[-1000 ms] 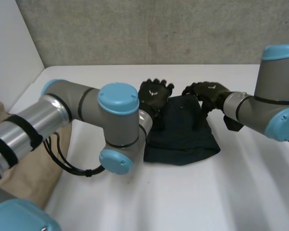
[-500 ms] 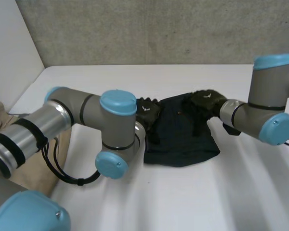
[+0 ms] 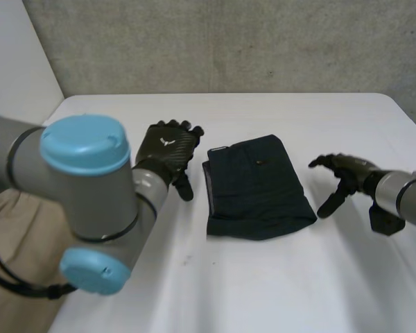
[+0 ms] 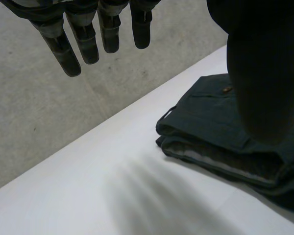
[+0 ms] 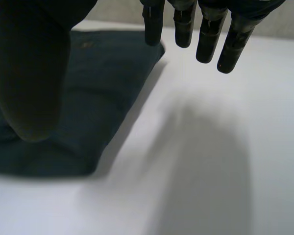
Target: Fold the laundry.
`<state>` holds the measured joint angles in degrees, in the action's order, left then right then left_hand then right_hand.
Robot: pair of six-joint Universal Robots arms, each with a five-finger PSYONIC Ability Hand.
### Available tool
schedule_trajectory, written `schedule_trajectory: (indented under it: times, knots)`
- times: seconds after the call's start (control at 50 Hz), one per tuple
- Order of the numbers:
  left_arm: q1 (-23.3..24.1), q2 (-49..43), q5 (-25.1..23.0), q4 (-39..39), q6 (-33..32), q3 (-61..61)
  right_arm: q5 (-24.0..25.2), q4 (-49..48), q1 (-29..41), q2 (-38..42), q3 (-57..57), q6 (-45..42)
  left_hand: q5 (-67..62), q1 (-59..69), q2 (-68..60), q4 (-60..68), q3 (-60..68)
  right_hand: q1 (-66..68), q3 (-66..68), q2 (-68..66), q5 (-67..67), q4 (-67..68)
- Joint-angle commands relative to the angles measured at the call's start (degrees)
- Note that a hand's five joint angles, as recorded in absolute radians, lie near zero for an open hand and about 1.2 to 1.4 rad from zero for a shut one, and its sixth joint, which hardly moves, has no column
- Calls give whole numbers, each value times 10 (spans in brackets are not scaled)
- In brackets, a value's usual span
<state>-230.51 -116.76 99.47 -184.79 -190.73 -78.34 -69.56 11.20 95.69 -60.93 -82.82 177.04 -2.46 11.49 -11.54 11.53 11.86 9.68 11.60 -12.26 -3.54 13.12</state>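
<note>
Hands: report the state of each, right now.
Left hand: open, holding nothing.
Right hand: open, holding nothing.

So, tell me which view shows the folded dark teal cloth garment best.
The head view: the folded dark teal cloth garment lies whole on the white table. The left wrist view gives its layered edge; the right wrist view, one side and a corner.

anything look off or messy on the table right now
Nothing serious. The dark folded garment lies flat on the white table between the left hand and right hand, both open and clear of it; its near edge flares wider. A beige cloth lies loose at the table's left edge.
</note>
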Motion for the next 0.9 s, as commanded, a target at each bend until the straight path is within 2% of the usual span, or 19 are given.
schedule_trajectory:
  times: [0.02,0.14,0.26,0.38,0.52,0.68,0.7,0.74,0.8,0.9]
  knots:
    - [-19,66,1,-49,42,-116,6,-41,5,13,-46,1,22,-13,13,-13,-16,3,-16,23,35,-31]
    - [-41,98,-1,-55,73,-179,6,-53,6,28,-44,1,24,-14,15,-15,-18,3,-16,23,35,-31]
    - [-63,109,-7,-65,77,-207,0,-71,16,42,-36,2,24,-14,15,-15,-18,3,-16,23,35,-31]
    - [-66,109,-11,-68,77,-210,-2,-74,39,64,-9,8,24,-14,15,-15,-18,3,-16,23,35,-31]
    - [-64,109,-11,-68,77,-210,-4,-74,63,97,29,18,24,-14,15,-15,-18,81,62,-56,-43,47]
    - [-65,109,-10,-68,77,-210,-7,-73,85,129,71,19,24,-14,15,-15,-18,275,255,-249,-236,240]
    - [-65,109,-10,-68,77,-210,-7,-74,90,136,79,19,24,-14,15,-15,-18,365,346,-339,-326,330]
    - [-65,109,-10,-68,77,-210,-7,-74,92,138,85,19,24,-14,15,-15,-18,443,423,-417,-404,408]
    - [-64,109,-10,-68,77,-210,-5,-74,93,139,101,18,24,-14,15,-15,-18,702,683,-676,-664,668]
    - [-66,109,-10,-68,77,-210,3,-74,93,148,149,8,24,-14,15,-15,-18,703,684,-677,-665,669]
